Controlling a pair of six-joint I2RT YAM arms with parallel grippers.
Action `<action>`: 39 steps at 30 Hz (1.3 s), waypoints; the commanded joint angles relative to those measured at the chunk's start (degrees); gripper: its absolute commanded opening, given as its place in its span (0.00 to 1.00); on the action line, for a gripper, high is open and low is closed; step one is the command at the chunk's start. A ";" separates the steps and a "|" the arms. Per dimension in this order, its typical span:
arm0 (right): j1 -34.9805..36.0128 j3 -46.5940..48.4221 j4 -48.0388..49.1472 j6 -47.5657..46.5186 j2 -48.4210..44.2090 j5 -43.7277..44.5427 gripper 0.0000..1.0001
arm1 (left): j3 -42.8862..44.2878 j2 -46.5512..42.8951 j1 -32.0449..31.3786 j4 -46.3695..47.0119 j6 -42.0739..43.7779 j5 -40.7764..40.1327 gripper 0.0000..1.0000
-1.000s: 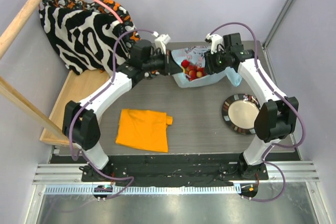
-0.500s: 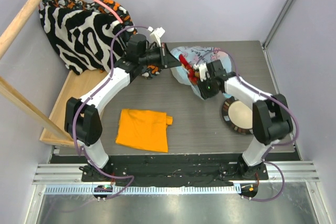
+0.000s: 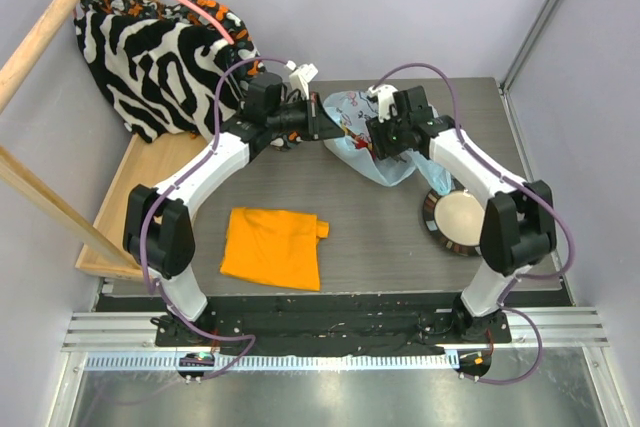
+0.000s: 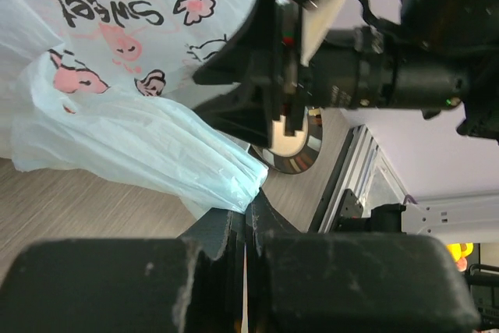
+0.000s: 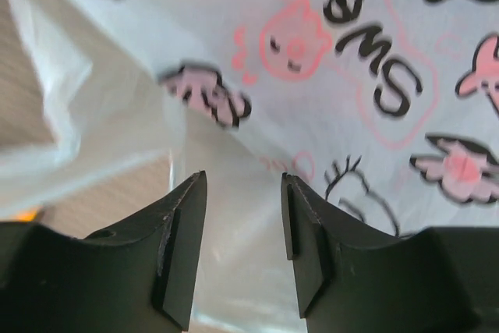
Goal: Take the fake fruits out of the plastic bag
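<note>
The plastic bag (image 3: 348, 109), pale blue with a pink cartoon print, lies at the back middle of the table. My left gripper (image 3: 320, 125) is shut on a twisted end of the bag (image 4: 226, 177), pinched at its fingertips (image 4: 248, 202). From the right, my right gripper (image 3: 383, 137) hovers over the bag, and its black body also shows in the left wrist view (image 4: 281, 91). In the right wrist view its jaws (image 5: 243, 185) stand open and hold nothing, with the printed film (image 5: 351, 76) just beyond them. Some of the fake fruits show at the bag's mouth.
A round cream plate (image 3: 458, 217) with a dark patterned rim sits at the right of the table, near the right arm. A folded orange cloth (image 3: 272, 247) lies at the front left. A zebra-striped cloth (image 3: 160, 57) hangs over a wooden frame (image 3: 50, 22) at the back left.
My right gripper has moved down over the bag and its jaws have widened. The red fruits seen earlier at the bag's mouth still show in part. The left gripper keeps its hold.
</note>
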 commanded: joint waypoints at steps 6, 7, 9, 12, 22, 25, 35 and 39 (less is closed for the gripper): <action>-0.01 12.48 1.34 2.11 10.73 -0.22 0.42 | -0.51 -3.26 0.09 -0.83 2.70 0.00 0.00; -0.10 13.10 1.08 2.11 10.91 -0.22 0.40 | -0.51 -3.09 0.18 -0.83 2.61 -0.08 0.00; -0.10 14.86 -1.02 1.67 10.04 -2.23 0.37 | -0.51 -2.74 0.44 -0.65 2.43 -0.17 0.00; 0.07 12.59 -2.96 2.72 7.49 -5.49 0.36 | -0.24 -2.30 0.53 -0.21 2.00 -0.17 0.00; 1.22 0.62 -4.11 2.38 0.19 -10.59 0.28 | 0.11 -2.29 1.06 -0.13 1.82 0.18 0.00; 1.22 0.97 -4.55 2.55 1.50 -11.73 0.20 | 0.11 -2.29 1.14 -0.21 1.91 0.18 0.00; -5.63 10.72 -4.28 3.52 11.26 -2.95 0.12 | -0.85 -4.31 2.20 -4.95 6.82 0.80 0.00; -10.20 15.82 -4.38 0.89 13.63 -1.37 0.13 | -4.63 -6.42 2.81 -7.76 10.07 0.97 0.00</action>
